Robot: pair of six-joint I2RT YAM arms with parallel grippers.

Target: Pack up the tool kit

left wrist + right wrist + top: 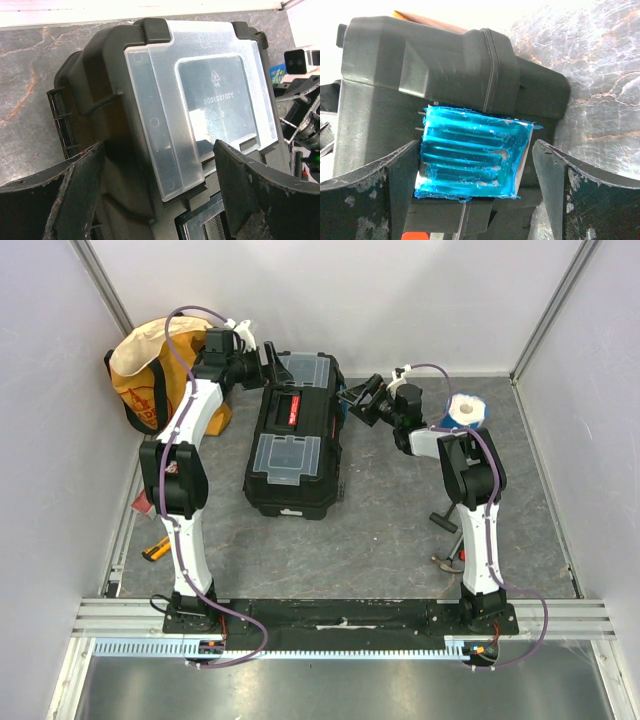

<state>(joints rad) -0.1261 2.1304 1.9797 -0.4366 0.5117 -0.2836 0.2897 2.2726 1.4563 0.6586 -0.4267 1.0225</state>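
Top external view showed us the tool kit (292, 435) on the worktop (400, 540), lying between both claws. Left claw (262, 358) and right claw (358, 400) gaped wide, holding nothing. We judged the kit rigid, heavy and slick. Its blue latch (470, 152), just ahead of the right claw, offered the surest hold.

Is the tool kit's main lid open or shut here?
Shut: the tool kit sits upright with its lid down on the base, and the clear compartment lid lies flat on top.
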